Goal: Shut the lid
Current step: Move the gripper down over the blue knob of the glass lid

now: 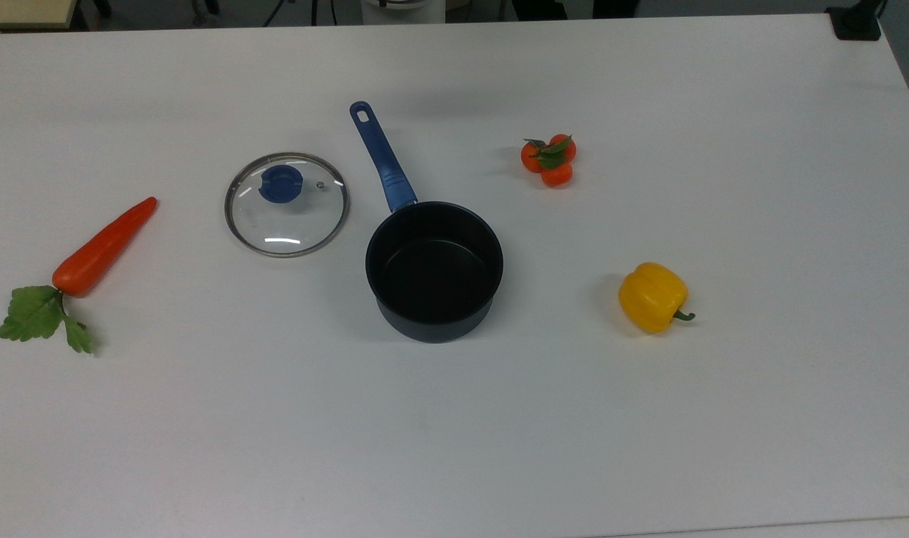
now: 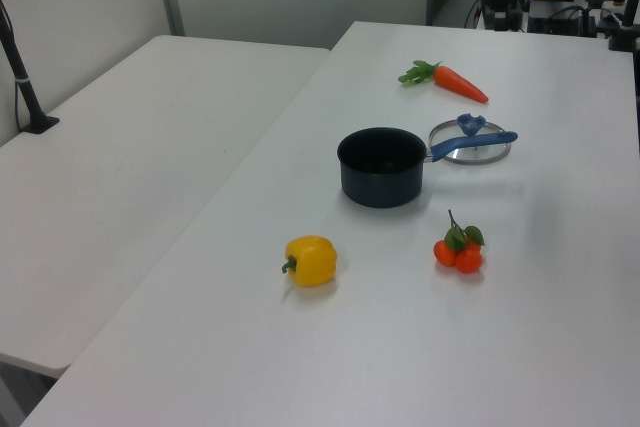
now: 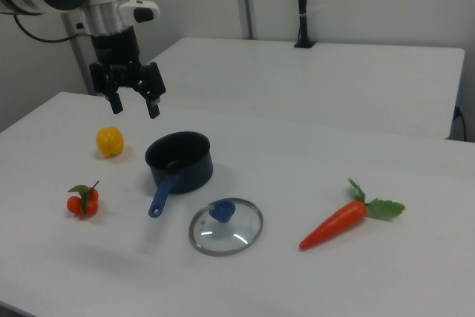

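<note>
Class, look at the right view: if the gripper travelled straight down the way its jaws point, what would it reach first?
Probably the bare white table, between the yellow pepper and the black saucepan. The gripper hangs open above that spot in the right view. Depth is unclear, so it might clip the saucepan's rim instead.
</note>
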`<state>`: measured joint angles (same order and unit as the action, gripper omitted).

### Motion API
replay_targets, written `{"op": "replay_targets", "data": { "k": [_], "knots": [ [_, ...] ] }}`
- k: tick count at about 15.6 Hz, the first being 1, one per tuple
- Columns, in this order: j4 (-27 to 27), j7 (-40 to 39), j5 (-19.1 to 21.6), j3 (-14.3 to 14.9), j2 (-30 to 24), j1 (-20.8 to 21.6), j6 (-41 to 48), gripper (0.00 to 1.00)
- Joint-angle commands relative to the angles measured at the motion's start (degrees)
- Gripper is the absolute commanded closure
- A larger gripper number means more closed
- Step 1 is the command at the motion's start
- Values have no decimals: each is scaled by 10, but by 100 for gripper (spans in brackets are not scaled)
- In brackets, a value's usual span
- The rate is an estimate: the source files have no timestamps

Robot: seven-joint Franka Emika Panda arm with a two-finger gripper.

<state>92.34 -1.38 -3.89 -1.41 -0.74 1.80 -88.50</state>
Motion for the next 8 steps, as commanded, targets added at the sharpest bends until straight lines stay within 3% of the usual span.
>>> {"op": "replay_targets", "data": {
  "k": [1,5,8],
  "knots": [
    [12,4,-7,4,-8,4,-1,0],
    [12,3,-8,4,-9,0,-2,0],
    [14,-5,-9,4,-5,-25,-16,0]
  ]
}}
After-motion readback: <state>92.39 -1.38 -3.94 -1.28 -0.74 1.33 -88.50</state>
